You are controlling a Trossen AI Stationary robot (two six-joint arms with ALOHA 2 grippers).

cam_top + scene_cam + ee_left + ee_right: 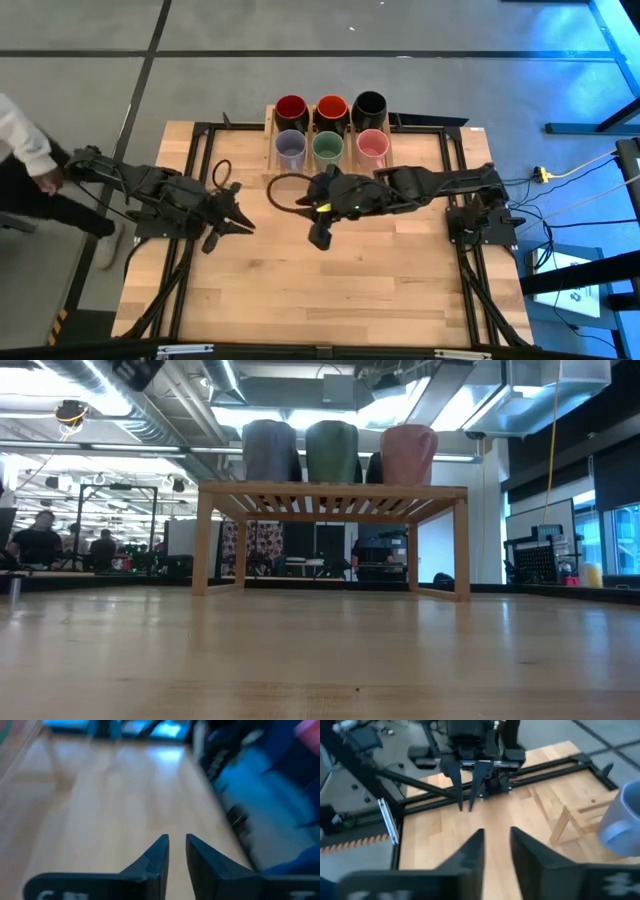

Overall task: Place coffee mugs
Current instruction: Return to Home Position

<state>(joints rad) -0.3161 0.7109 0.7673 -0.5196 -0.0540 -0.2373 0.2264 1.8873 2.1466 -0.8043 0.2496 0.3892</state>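
Six mugs stand upright on a low wooden rack at the table's far edge. The back row holds a red-inside mug, an orange-red-inside mug and a black mug. The front row holds a lavender mug, a green mug and a pink mug. My left gripper is at mid-table left, empty, its fingers a narrow gap apart. My right gripper is near the table's middle, in front of the rack, empty, with a narrow gap. Neither gripper shows in the low view.
The rack stands on legs, with the front-row mugs on top in the low view. A person stands beyond the table's left edge. Dark frame rails run along both table sides. Bare wood lies toward the near edge.
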